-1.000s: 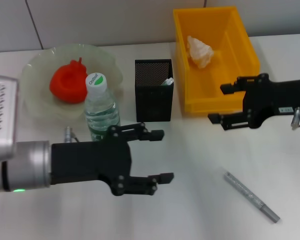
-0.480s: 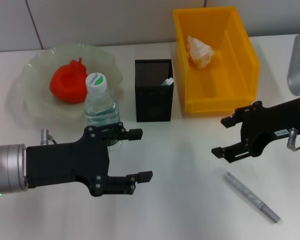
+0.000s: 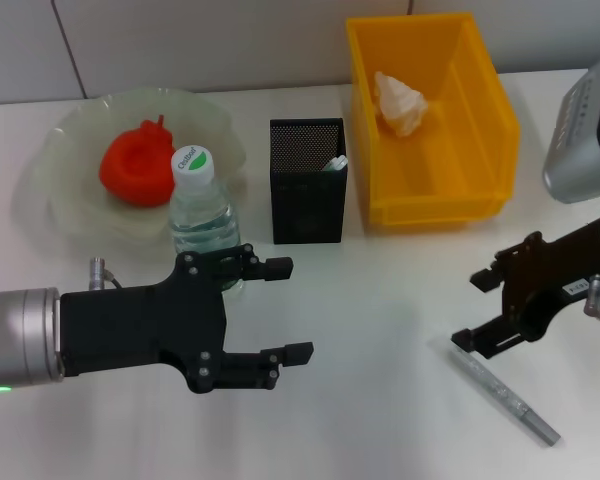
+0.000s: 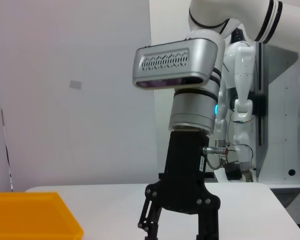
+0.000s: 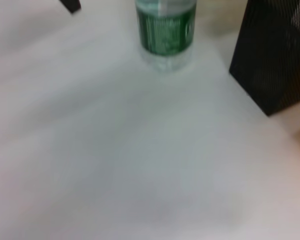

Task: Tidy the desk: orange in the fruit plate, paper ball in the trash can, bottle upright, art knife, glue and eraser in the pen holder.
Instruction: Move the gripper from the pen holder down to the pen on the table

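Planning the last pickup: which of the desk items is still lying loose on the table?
The grey art knife, flat beside the right end effector; the bottle stands upright.

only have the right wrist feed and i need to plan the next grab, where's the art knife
Observer: The knife lies flat on the table, on the robot's right, with one end beside the right gripper.
Operator: is that gripper open
Observer: Yes, it is open and empty.
Operator: and the left one
Observer: The left gripper is open and empty too, just in front of the upright bottle.
Operator: paper ball binned?
Observer: Yes, the paper ball is inside the yellow bin.
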